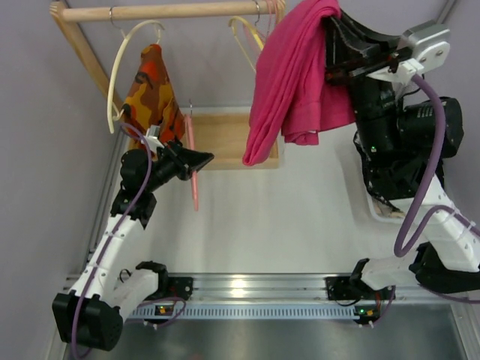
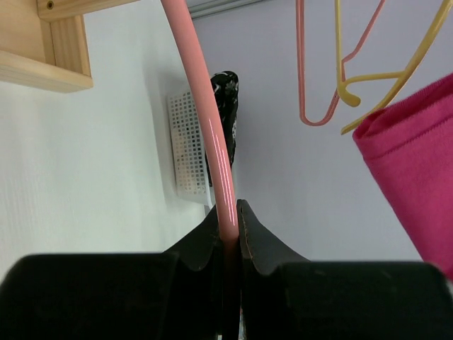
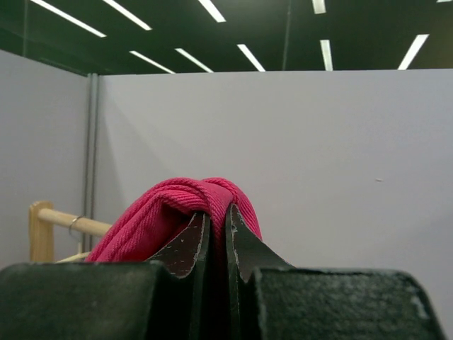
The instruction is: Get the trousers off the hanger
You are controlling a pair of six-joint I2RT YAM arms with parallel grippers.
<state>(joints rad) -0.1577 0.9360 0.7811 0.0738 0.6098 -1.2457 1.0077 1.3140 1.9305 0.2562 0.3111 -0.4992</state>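
Observation:
The magenta-pink trousers point(image 1: 292, 75) hang in a long fold from my right gripper point(image 1: 334, 37), raised high at the back right by the rail. In the right wrist view the jaws point(image 3: 216, 212) are shut on a bunched ridge of the trousers point(image 3: 163, 212). The salmon-pink hanger point(image 1: 194, 187) is a thin bar standing upright in front of the wooden base, apart from the trousers. My left gripper point(image 1: 204, 159) is shut on it. In the left wrist view the hanger point(image 2: 212, 127) rises out of the shut jaws point(image 2: 228, 212), and the trousers point(image 2: 417, 163) show at the right edge.
A wooden rail point(image 1: 165, 11) crosses the back. On it hang a cream hanger with an orange patterned garment point(image 1: 150, 97) and a yellow hanger point(image 2: 382, 78) beside another pink one point(image 2: 304, 71). A wooden base point(image 1: 225, 139) lies below. A white basket point(image 2: 187, 149) holds speckled cloth.

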